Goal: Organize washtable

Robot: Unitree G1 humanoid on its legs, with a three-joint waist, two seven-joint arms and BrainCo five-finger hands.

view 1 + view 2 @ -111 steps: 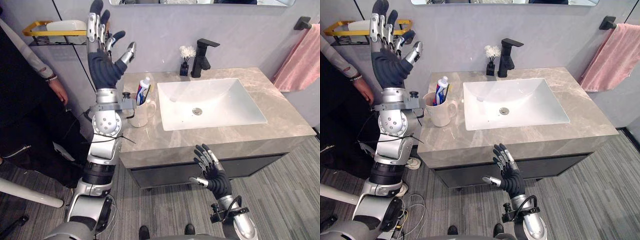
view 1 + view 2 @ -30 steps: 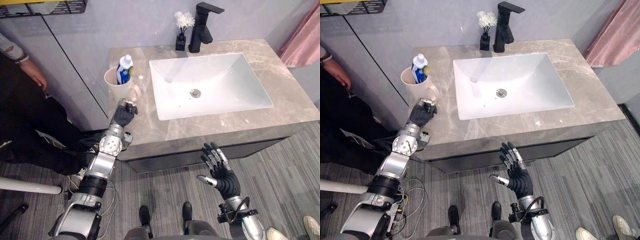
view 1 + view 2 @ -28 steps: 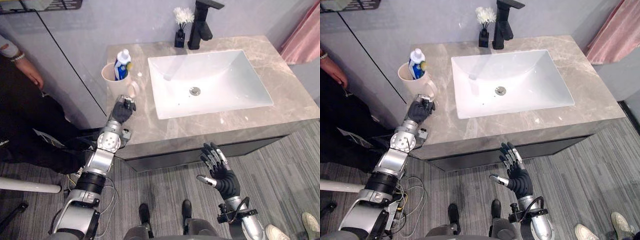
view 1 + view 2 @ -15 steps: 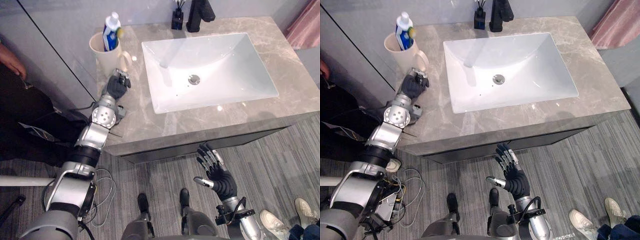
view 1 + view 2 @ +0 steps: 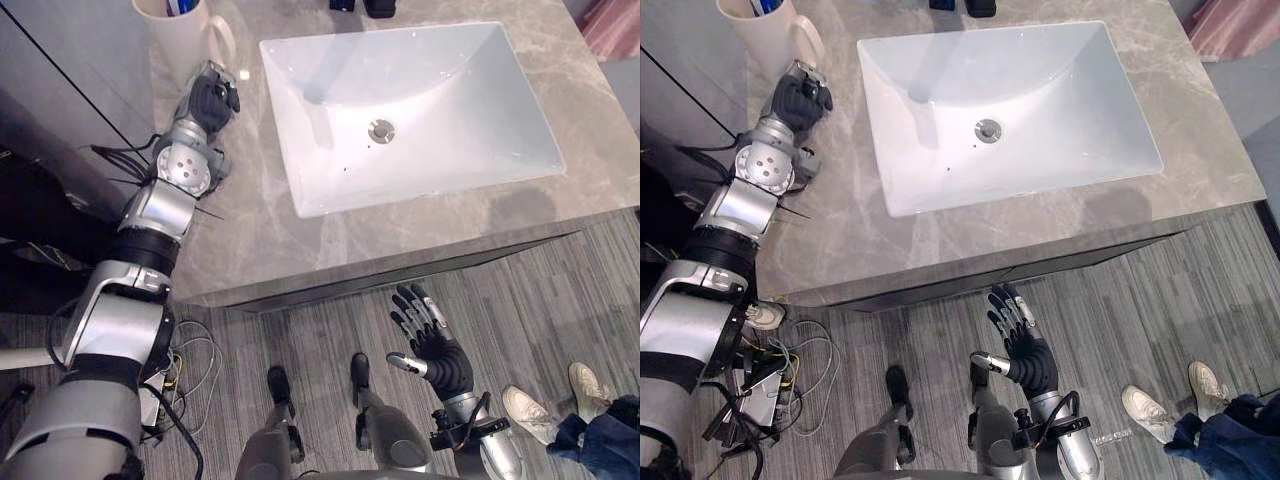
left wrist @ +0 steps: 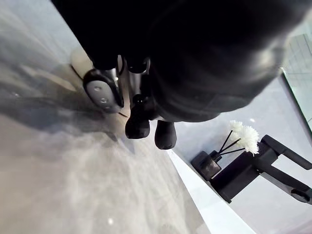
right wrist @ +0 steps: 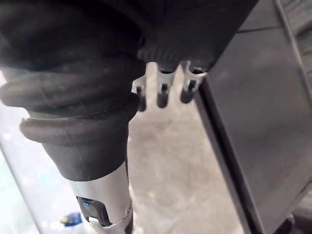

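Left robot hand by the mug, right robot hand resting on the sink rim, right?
No: the left eye view shows the right robot hand open in the air below the counter edge, not on the sink rim. Left robot hand is by the mug.

The left hand (image 5: 212, 100) has come down from overhead to beside the mug (image 5: 183, 42).

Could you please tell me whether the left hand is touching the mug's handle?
Cannot tell. In the left eye view the curled left hand sits just below the handle of the mug, with neither a gap nor contact plain.
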